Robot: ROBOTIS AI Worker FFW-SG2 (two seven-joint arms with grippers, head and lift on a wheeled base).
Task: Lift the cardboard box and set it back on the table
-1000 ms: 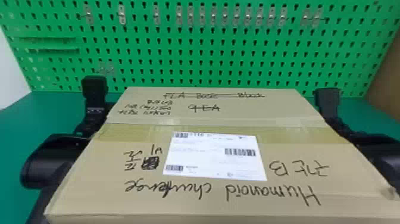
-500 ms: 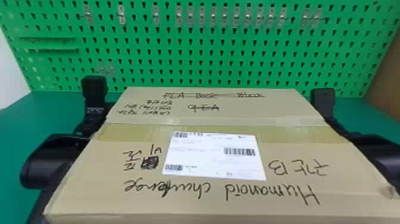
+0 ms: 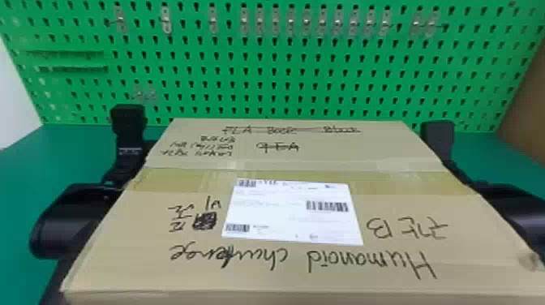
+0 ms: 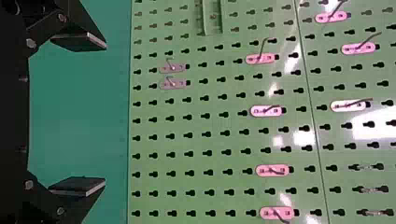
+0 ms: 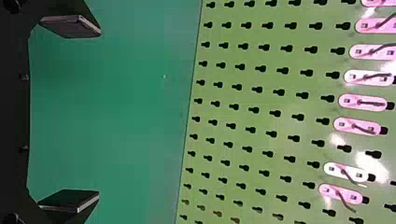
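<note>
Facing one cardboard box [image 3: 308, 282] between left gripper [image 3: 128, 121] and right gripper [image 3: 438, 136]. Seeing on its top upside-down black handwriting [image 3: 227, 256], one white label [image 3: 284, 217] carrying three barcodes, and one tape strip [image 3: 166, 181]. Holding two fingers [image 4: 79, 186] on each gripper spread apart, clasping nothing between them, beside the box's far corners. Seeing green counter [image 3: 20, 182] either side of the box, one pegboard [image 3: 284, 95] beyond.

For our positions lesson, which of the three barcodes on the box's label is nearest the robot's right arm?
The right-hand barcode, at the right edge of the white label; the upper barcode and lower barcode are at its left edge.
</note>
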